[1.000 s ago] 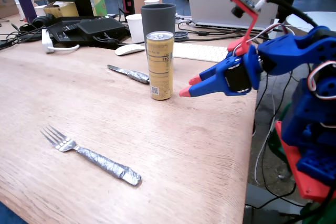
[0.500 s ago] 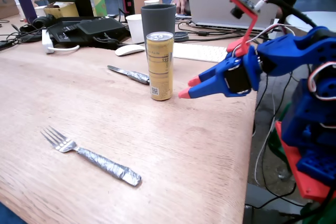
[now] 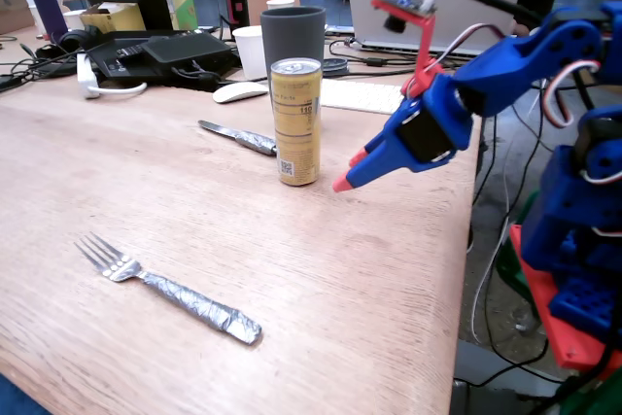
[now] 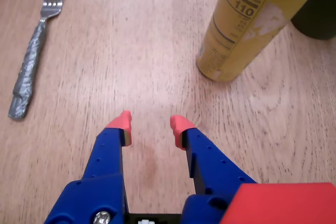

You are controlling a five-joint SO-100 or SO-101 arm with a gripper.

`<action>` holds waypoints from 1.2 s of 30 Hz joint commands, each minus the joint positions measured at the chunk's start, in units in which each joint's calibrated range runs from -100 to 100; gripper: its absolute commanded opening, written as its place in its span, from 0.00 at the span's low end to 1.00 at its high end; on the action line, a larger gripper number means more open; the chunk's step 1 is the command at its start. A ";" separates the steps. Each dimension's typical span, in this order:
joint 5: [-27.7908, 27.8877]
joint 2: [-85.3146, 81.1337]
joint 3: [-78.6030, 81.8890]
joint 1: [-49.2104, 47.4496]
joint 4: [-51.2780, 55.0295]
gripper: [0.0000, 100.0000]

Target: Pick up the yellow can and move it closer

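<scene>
Standing untouched on the pale wooden table [image 3: 146,191], the tall golden-yellow metal can [image 3: 295,121] awaits pickup, at one o'clock of the blue, red-tipped gripper [image 4: 150,125] in the wrist view; fingers narrowly parted, empty. Grasp and move remain.

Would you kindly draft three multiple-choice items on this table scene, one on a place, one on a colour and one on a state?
1. Where does the yellow can stand?
A. just in front of the dark grey cup
B. on the keyboard
C. beside the fork

2. What colour are the gripper's fingertips?
A. green
B. red
C. white

3. What state is the gripper in?
A. shut on the can
B. shut on the fork
C. open, holding nothing

Answers: 1 A, the fixed view shows the cup right behind the can. 2 B, both tips are red in the wrist view. 3 C, bare table shows between the tips, short of the can.
</scene>
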 commanded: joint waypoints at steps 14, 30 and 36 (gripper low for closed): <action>0.49 32.50 -3.37 2.72 -46.48 0.17; 0.54 32.50 -1.96 6.61 -75.79 0.17; 0.49 41.76 -2.52 24.55 -80.47 0.18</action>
